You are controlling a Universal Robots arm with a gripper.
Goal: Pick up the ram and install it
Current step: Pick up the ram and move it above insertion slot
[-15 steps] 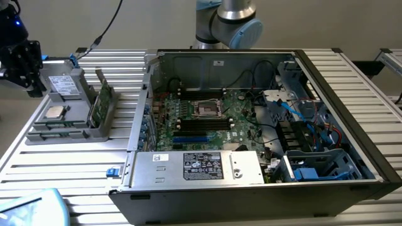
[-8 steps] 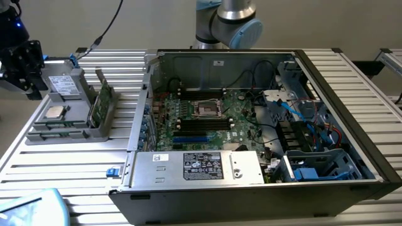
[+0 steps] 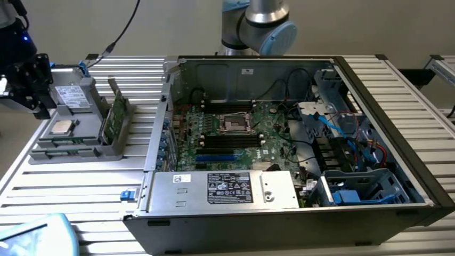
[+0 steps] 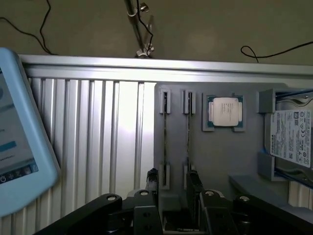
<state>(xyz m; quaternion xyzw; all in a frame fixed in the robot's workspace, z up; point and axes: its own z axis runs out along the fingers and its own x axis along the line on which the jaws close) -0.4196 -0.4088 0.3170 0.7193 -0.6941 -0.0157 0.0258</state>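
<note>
On the slatted counter (image 3: 71, 192) an open case (image 3: 213, 234) lies on its side, its motherboard (image 3: 245, 154) facing up. Seen in the exterior view, a grey tray (image 3: 78, 133) sits at nine o'clock from the case. On the tray, a CPU (image 3: 63, 126) lies flat, with a drive (image 3: 71, 95) at its twelve o'clock and a green card (image 3: 114, 117) standing on edge at its three o'clock. Two long slots (image 3: 64, 143) run at the CPU's six o'clock. A blue tablet (image 3: 32, 237) lies at the counter's seven o'clock corner.

The arm's (image 3: 21, 80) black end hangs at the tray's ten o'clock.

In the wrist view the ram (image 4: 188, 142) shows as a thin strip standing edge-on in one tray slot. A like strip stands in the slot beside it, and both lie next to the CPU. The tool (image 4: 173, 185) is over the near ends of these slots. Its fingers (image 4: 152, 183) stand apart with nothing gripped between them. They do not touch the ram.
</note>
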